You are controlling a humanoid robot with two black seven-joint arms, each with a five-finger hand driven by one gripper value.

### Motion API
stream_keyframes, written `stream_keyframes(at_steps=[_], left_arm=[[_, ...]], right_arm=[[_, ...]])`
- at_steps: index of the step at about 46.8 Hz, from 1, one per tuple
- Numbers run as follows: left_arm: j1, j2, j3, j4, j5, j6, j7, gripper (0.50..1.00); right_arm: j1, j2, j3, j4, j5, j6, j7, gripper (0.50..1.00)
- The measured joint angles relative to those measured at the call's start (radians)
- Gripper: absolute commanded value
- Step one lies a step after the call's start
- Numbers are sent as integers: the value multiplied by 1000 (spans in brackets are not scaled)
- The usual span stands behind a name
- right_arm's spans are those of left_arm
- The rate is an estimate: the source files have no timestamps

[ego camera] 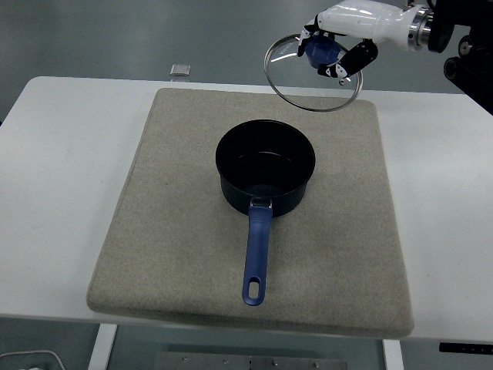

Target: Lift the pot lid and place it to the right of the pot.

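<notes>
**Lid aloft, held by its blue knob**

Lid (312,85) of clear glass with a thin metal rim and a blue knob hangs tilted in the air above the far edge of the beige felt mat (154,231), up and to the right of the pot and well clear of it. The right hand (339,50), white-shelled with dark fingertips, is clamped around the knob from above, coming in from the tabletop's far right corner. The left hand does not appear.

The dark blue saucepan (266,173) with a long blue handle stands open near the middle of the mat, its handle pointing toward the near edge of the white tabletop (54,193).

The lid is likely stiff and fairly light, but the glass is breakable and the rim would probably ring or chip if dropped. The knob is the only sensible place to hold; it is small and smooth, so a tilted lid may swing or twist in the grip. Setting down on the bare mat between pot and right edge calls for levelling it first and lowering gently.

A small grey object (179,70) lies at the far edge.
</notes>
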Motion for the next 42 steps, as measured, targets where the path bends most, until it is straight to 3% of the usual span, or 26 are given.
stream_keyframes(at_steps=[16,42], left_arm=[[-1,0,1,0,0,0,0,1000],[0,0,1,0,0,0,0,1000]], right_arm=[[-51,-1,-5,-109,0,3,0,500],[-107,-38,-136,-114,0,11,0,500]])
